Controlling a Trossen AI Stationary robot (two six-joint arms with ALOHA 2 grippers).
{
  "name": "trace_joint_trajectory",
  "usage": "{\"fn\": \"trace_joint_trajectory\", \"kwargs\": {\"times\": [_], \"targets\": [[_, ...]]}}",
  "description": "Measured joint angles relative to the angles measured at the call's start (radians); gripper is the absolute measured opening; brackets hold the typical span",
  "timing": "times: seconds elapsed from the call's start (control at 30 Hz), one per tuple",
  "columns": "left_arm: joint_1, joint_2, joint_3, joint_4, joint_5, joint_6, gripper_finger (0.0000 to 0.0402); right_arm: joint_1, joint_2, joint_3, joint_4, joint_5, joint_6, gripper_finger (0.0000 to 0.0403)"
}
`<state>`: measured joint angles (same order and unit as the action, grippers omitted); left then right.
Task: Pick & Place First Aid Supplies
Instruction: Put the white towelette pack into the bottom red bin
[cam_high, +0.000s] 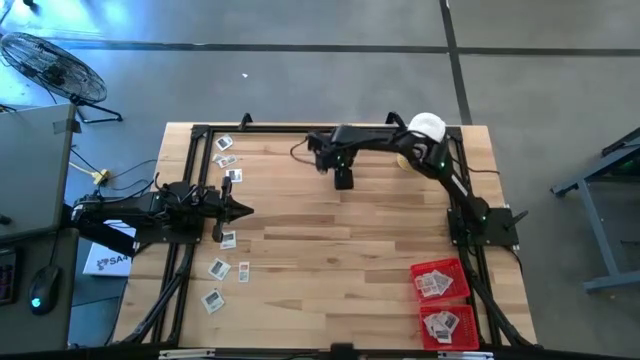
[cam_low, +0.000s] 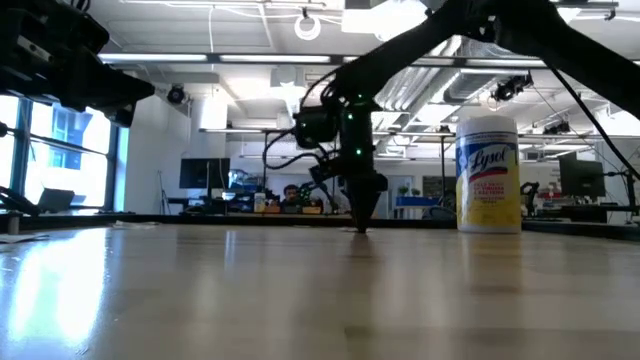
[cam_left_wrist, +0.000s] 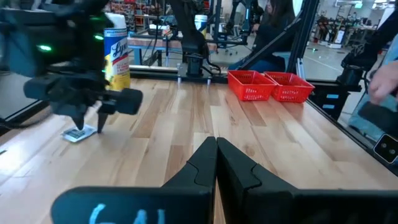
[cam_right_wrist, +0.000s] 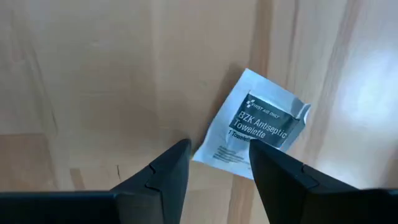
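1. Right tool (cam_right_wrist: 217, 165) is held released, fingers spread, above a towelette packet (cam_right_wrist: 252, 127) lying flat near the desk's (cam_high: 330, 260) far edge.
2. Left tool (cam_left_wrist: 216, 155) is kept clenched, empty, near the left edge.

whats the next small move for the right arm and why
Probably lower straight down and close. The right gripper is open, pointing down over a towelette packet lying flat on the table, partly between its fingers and not gripped. The left gripper waits shut.
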<state>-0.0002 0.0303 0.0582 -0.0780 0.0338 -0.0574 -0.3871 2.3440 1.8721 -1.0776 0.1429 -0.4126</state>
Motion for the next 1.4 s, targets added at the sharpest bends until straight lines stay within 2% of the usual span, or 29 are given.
{"fn": "trace_joint_trajectory", "kwargs": {"times": [0.13,0.47,0.67,0.83,1.0,1.17,1.3,1.4], "targets": [[0.000,0.000,0.000,0.000,0.000,0.000,0.0001,0.068,-0.001,-0.008,-0.031,0.070,0.029,0.0165],[0.000,0.000,0.000,0.000,0.000,0.000,0.0001,0.160,-0.001,-0.010,-0.073,0.044,0.099,0.0165],[0.000,0.000,0.000,0.000,0.000,0.000,0.0001,0.103,-0.025,-0.014,-0.041,0.013,0.204,0.0165],[0.000,0.000,0.000,0.000,0.000,0.000,0.0001,0.026,-0.037,-0.011,0.075,0.078,0.281,0.0165],[0.000,0.000,0.000,0.000,0.000,0.000,0.0001,-0.016,-0.038,-0.011,0.110,0.166,0.279,0.0165],[0.000,0.000,0.000,0.000,0.000,0.000,0.0001,-0.030,-0.038,-0.011,0.107,0.149,0.275,0.0165],[0.000,0.000,0.000,0.000,0.000,0.000,0.0001,-0.032,-0.033,-0.016,0.104,0.203,0.241,0.0165],[0.000,0.000,0.000,0.000,0.000,0.000,0.0001,-0.030,-0.033,-0.039,0.110,0.186,0.219,0.0165]]}}
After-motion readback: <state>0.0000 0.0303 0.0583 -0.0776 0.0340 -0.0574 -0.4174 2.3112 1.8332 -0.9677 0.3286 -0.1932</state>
